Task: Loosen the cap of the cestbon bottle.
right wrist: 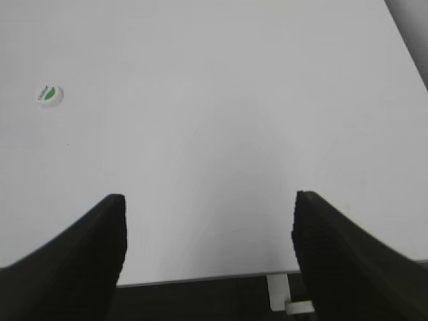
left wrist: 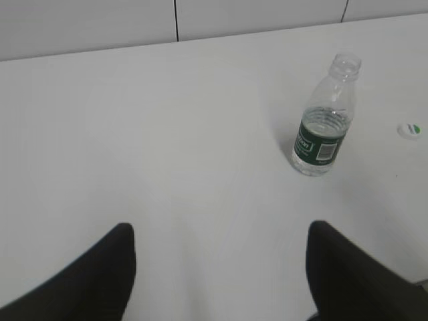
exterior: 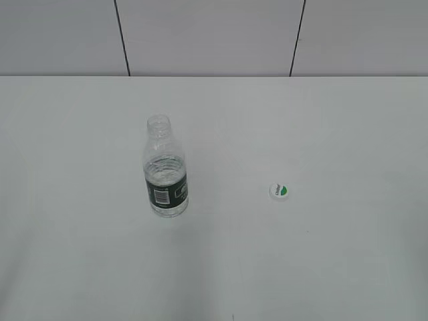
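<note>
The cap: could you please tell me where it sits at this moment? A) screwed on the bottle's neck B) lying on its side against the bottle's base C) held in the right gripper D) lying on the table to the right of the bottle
D: the cap lies flat on the table, apart from the upright bottle, whose neck is open.

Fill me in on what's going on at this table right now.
Nothing is being handled at the moment. The cestbon bottle stands upright on the white table with its neck open. The cap is already off, lying flat on the table to the bottle's right, apart from it. Both arms sit back from the objects: the left end effector and the right end effector are open and empty.
</note>
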Robot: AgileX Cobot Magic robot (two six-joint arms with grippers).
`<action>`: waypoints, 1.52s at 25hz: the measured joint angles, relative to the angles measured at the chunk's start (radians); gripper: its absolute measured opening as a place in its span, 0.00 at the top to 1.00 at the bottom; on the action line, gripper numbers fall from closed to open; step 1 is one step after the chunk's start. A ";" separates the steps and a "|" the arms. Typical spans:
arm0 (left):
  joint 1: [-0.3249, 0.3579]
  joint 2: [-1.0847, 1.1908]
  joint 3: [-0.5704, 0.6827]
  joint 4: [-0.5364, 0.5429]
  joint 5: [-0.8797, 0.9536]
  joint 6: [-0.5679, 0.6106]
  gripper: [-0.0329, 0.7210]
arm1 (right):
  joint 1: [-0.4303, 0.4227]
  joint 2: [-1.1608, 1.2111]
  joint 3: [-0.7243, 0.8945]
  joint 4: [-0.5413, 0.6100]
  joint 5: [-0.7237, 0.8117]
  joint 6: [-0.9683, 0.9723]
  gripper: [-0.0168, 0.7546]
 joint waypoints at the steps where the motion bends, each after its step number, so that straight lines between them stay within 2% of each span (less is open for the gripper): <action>1: 0.000 -0.008 0.000 0.000 0.000 0.000 0.32 | 0.000 -0.025 0.000 0.000 0.000 0.000 0.21; 6: 0.000 -0.009 0.000 0.001 0.002 0.000 0.32 | 0.000 -0.129 0.001 -0.003 0.004 -0.011 0.21; 20: 0.000 -0.009 0.000 0.027 0.004 0.000 0.32 | -0.004 -0.132 0.002 -0.004 0.005 -0.021 0.21; 27: 0.000 -0.009 0.000 0.027 0.004 0.000 0.32 | -0.115 -0.132 0.002 -0.004 0.005 -0.021 0.21; 38: 0.000 -0.009 0.000 0.027 0.004 0.000 0.32 | -0.087 -0.132 0.002 -0.004 0.005 -0.021 0.21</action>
